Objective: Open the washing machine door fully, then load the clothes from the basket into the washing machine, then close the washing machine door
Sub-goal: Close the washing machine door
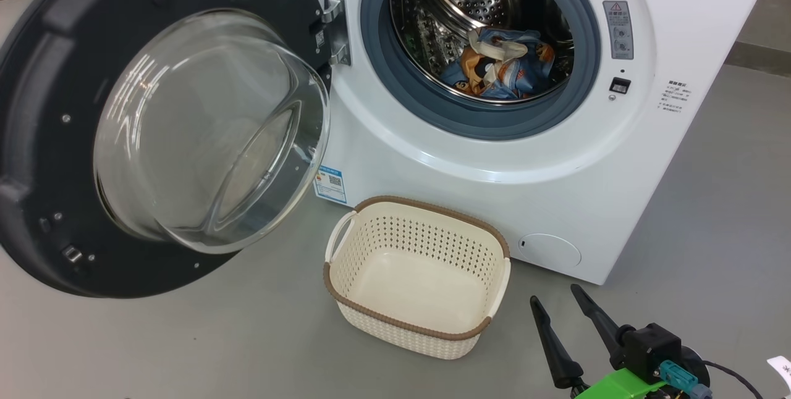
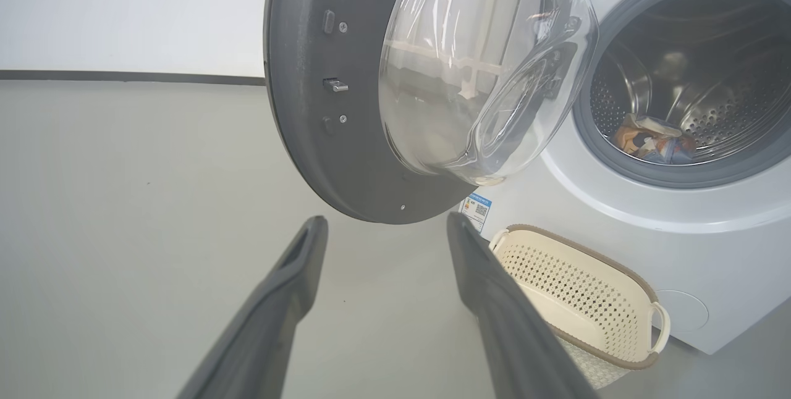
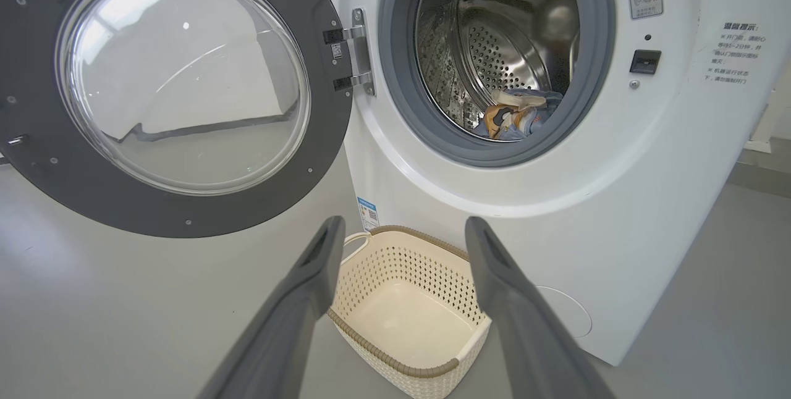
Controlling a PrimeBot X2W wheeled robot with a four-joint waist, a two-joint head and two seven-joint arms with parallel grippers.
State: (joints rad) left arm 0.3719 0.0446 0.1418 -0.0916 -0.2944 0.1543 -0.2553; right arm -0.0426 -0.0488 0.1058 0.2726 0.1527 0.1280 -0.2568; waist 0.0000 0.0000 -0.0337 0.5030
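Note:
The washing machine (image 1: 556, 201) stands with its door (image 1: 55, 139) swung wide to the left, its glass bowl (image 1: 210, 133) facing out. The clothes (image 1: 503, 65), blue and orange fabric, lie inside the steel drum; they also show in the wrist views (image 2: 652, 139) (image 3: 516, 118). The cream basket (image 1: 346, 291) sits on the floor in front of the machine, with nothing in it. My right gripper (image 1: 556, 294) is open at the lower right, just right of the basket, holding nothing. My left gripper (image 2: 386, 220) is open, pointing at the door's lower rim (image 2: 346, 189), apart from it.
Grey floor (image 1: 185, 343) spreads around the basket and under the open door. A small round flap (image 1: 550, 249) sits low on the machine's front. A white wall with a dark baseboard (image 2: 123, 76) lies beyond the door. The door latch socket (image 1: 620, 84) is right of the drum opening.

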